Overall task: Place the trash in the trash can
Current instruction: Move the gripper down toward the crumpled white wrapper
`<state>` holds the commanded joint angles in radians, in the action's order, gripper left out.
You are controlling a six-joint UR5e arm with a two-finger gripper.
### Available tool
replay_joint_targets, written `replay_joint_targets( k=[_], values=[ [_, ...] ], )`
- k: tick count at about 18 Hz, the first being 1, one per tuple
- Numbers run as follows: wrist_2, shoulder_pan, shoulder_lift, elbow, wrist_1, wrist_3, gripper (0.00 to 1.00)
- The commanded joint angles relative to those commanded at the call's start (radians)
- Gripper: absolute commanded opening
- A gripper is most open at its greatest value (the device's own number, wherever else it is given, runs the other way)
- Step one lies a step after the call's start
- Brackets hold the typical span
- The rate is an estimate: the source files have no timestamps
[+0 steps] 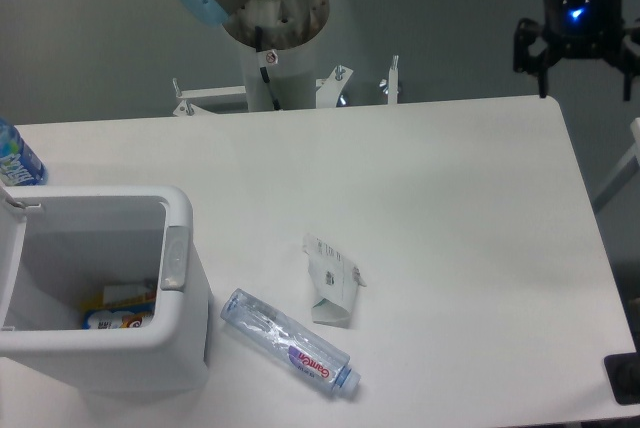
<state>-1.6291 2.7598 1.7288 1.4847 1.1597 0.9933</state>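
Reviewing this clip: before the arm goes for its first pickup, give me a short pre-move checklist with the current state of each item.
1. Trash can open to receive: ok, the lid is back and the inside shows, with some packaging already at the bottom.
2. Bottle with the pink-red label reachable: ok, lying on its side on the table, just right of the can.
3. White carton reachable: ok, lying flat, close to the bottle; touching or not, cannot tell.
4. End effector empty and open: ok, fingers spread, nothing between them, up past the table's far right corner.
5. Path to the trash: ok, bare table between.
6. Blue-label bottle out of the way: ok, behind the can at the left edge.
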Motion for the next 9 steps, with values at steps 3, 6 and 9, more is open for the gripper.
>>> replay_joint_targets(
  k=[3,6,9],
  values=[
    [0.006,-0.035,0.012,0.049,-0.098,-0.218,1.00],
    [0.008,-0.094,0.022,0.098,-0.132,-0.350,1.00],
    [0.038,-0.146,0.029,0.181,-0.214,-0.531,1.00]
  ],
)
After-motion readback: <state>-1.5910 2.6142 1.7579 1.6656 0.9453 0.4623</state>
